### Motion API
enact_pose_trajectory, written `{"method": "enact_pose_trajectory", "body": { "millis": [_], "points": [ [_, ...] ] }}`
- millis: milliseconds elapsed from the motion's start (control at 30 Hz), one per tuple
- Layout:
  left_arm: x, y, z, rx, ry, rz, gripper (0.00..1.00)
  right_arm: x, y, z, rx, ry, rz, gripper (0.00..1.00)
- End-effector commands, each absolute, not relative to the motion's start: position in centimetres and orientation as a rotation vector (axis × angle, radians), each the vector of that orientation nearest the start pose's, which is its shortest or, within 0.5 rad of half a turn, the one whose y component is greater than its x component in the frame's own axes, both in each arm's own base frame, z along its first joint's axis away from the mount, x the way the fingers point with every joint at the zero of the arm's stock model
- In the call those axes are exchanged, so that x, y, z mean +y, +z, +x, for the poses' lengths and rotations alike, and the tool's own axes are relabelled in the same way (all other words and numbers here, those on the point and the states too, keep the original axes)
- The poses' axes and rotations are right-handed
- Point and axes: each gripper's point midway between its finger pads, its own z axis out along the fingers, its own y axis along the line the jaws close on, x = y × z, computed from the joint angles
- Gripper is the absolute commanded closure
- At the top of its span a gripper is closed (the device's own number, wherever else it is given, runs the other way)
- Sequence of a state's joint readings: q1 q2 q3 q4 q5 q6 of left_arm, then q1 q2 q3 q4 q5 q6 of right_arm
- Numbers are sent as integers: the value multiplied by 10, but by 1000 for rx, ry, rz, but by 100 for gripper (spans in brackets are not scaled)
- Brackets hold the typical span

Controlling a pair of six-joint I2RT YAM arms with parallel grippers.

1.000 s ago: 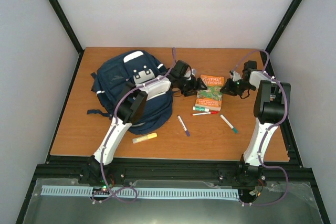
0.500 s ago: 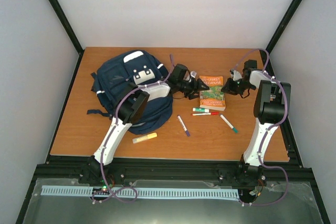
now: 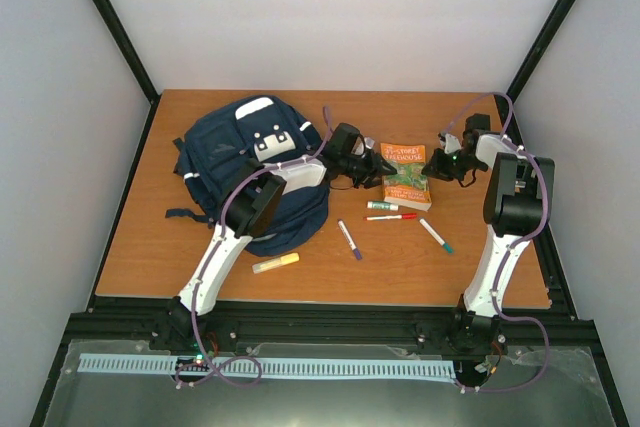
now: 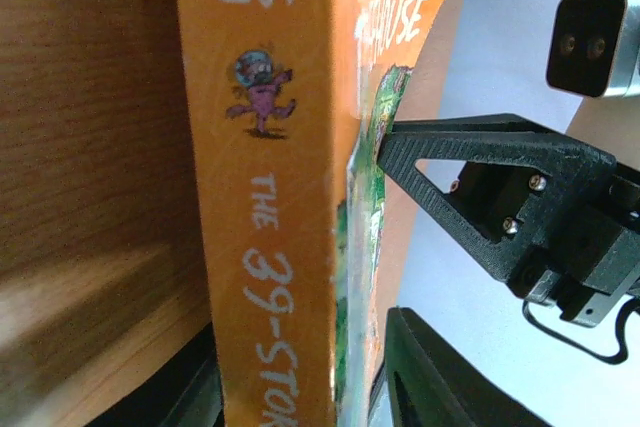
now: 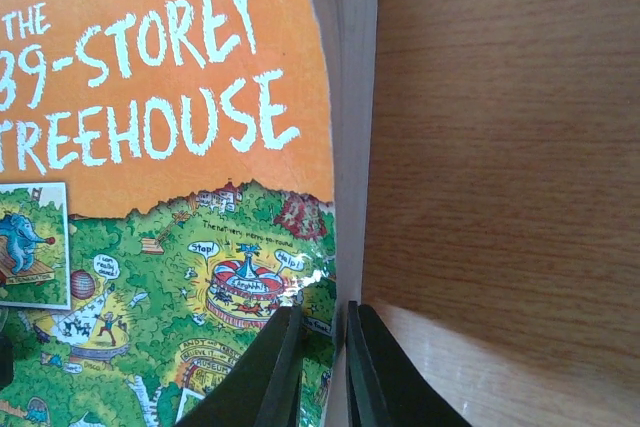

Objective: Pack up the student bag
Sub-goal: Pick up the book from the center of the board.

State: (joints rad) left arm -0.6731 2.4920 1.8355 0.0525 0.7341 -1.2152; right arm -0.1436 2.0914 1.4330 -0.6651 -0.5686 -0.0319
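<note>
At frame centre the left gripper (image 3: 384, 164) is now narrowing round the spine of the book (image 3: 407, 179), though I cannot tell if it is clamped yet, while the right gripper (image 3: 438, 164) is pinching the opposite edge, readying a transfer to the student bag (image 3: 225, 157).

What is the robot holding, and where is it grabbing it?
The right pincer pinches the book by the open edge of its front cover. The left pincer straddles the spine; grip unclear.

The student bag (image 3: 255, 172) lies on the table (image 3: 150, 247), left half, toward the back. The book (image 3: 405, 175) lies right of it, between the left gripper (image 3: 377, 165) and the right gripper (image 3: 441, 169). A pair of markers (image 3: 382, 207) lies side by side just before the book. A third marker (image 3: 349, 239) lies front-left of the pair, a fourth marker (image 3: 436, 235) front-right. A highlighter (image 3: 275, 263) lies before the bag, nearest the front edge.
</note>
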Motion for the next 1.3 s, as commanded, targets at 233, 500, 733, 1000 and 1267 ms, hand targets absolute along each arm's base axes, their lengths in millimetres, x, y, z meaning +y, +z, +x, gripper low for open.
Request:
{"method": "enact_pose_trajectory", "body": {
  "millis": [233, 500, 733, 1000, 1267],
  "points": [
    [-494, 116, 422, 2466, -1785, -44, 93, 7, -29, 412, 2941, 617, 138, 78],
    [-485, 163, 417, 2333, -1822, 102, 99, -13, -5, 418, 2866, 628, 180, 70],
    [-465, 199, 401, 2291, -1716, 236, 99, -11, 39, 417, 2751, 644, 124, 65],
    [-439, 204, 399, 2255, -1694, 205, 99, 6, 70, 422, 2635, 749, 22, 62],
    [-381, 219, 388, 2297, -1424, 170, 99, 70, 78, 427, 2609, 710, -418, 58]
  ]
}}
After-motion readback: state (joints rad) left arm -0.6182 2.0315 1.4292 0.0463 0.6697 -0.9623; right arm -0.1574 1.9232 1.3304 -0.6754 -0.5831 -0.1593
